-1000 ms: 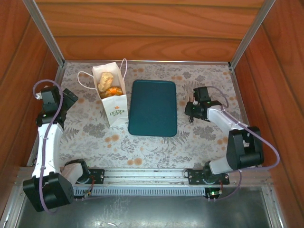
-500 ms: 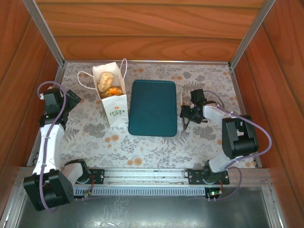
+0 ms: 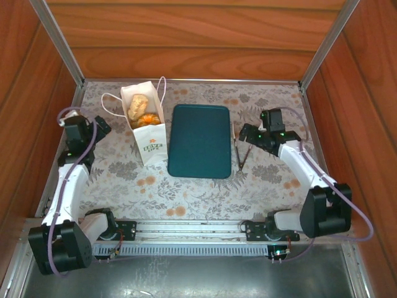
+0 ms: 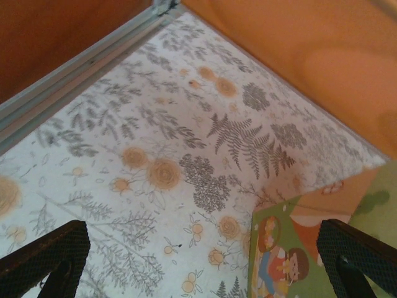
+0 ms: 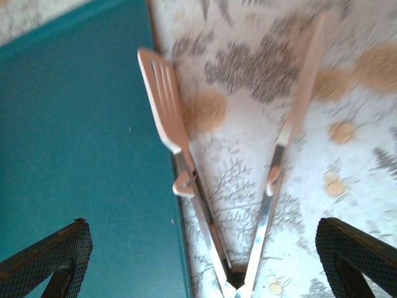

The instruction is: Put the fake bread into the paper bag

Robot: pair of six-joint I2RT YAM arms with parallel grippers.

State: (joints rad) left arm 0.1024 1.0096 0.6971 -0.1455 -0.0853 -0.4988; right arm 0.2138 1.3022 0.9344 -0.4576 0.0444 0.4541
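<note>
Now my right pincer [image 5: 198, 264] has let go. Its fingers stand wide apart, and the slim metal serving tongs [image 5: 180, 133] lie splayed on the floral surface [image 5: 260, 74] just beneath it, along the edge of the dark teal rectangular tray [image 5: 74, 143]. That tray is bare. The glossy golden-brown fake bread [image 3: 139, 108] sits inside the small white paper bag [image 3: 151, 139], right beside the tray's left side. My left pincer [image 4: 201, 261] is spread wide too and holds nothing. With the tool down, I judge the bagging finished.

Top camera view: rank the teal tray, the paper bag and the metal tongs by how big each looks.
1. teal tray, clearly the largest.
2. paper bag; it stands upright, nearer the camera, which may enlarge it a little.
3. metal tongs, fairly long but very thin, so the smallest in area.
</note>
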